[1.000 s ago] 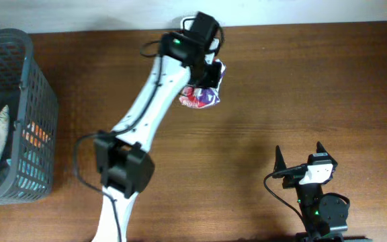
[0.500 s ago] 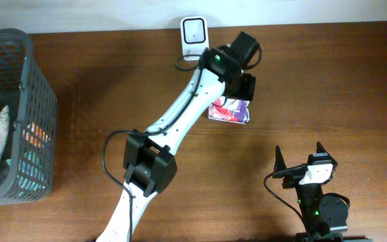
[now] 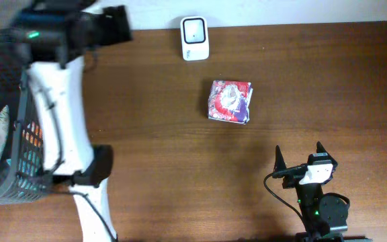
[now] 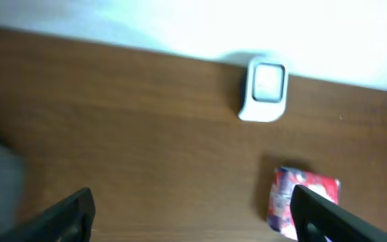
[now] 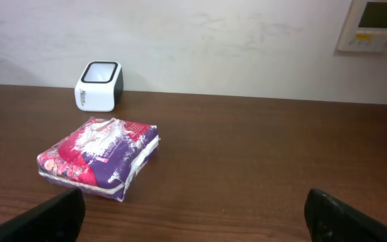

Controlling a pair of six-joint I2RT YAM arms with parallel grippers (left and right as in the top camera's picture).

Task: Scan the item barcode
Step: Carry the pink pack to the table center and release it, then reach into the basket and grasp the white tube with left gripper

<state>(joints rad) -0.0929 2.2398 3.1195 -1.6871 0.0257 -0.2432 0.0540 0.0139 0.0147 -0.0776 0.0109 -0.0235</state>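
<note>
Packet (image 3: 230,101) lies flat on the worktop (image 3: 328,81) near the scanner (image 3: 195,38) but apart from it, my left fingers (image 4: 72,212) and right fingers (image 5: 52,212) spread open and empty, so I fear its barcode stays unread and any pickup skids the slick wrapper.

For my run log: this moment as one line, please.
purple plastic packet: on table, near white box scanner | left jaws: open, empty | right jaws: open, empty
</note>
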